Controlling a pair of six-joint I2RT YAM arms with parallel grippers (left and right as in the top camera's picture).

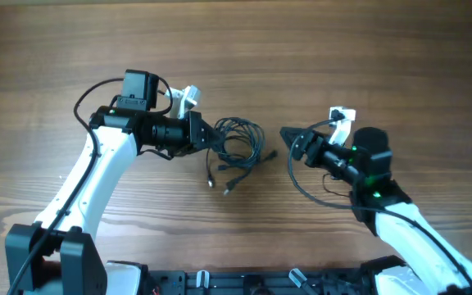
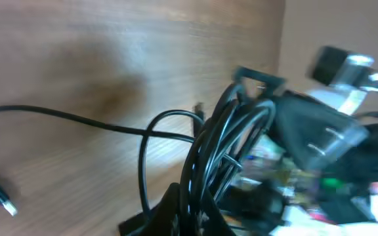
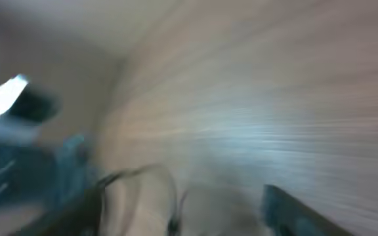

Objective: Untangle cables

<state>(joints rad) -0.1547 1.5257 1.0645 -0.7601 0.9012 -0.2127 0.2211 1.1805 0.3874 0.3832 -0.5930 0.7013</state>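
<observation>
Cables (image 2: pixel 215 151) bunched black, close to lens, clamped in left pincer (image 1: pixel 209 136); loose loops and plug ends (image 1: pixel 226 190) hang above bench (image 1: pixel 342 49), centre. Right pincer (image 1: pixel 288 141) just right of bunch, not touching, looks spread wide; its wrist view blurred.

Cables (image 1: pixel 236 141) black, plugs (image 1: pixel 226 189) silvery. Around the cables the table (image 1: pixel 342 49) is warm brown wood: fine streaked grain, darker bands. Flanking the cables, left arm (image 1: pixel 97 176) and right arm (image 1: pixel 416 233) are white with black joints, and small green lights (image 1: pixel 375 195) glow on the right arm.
</observation>
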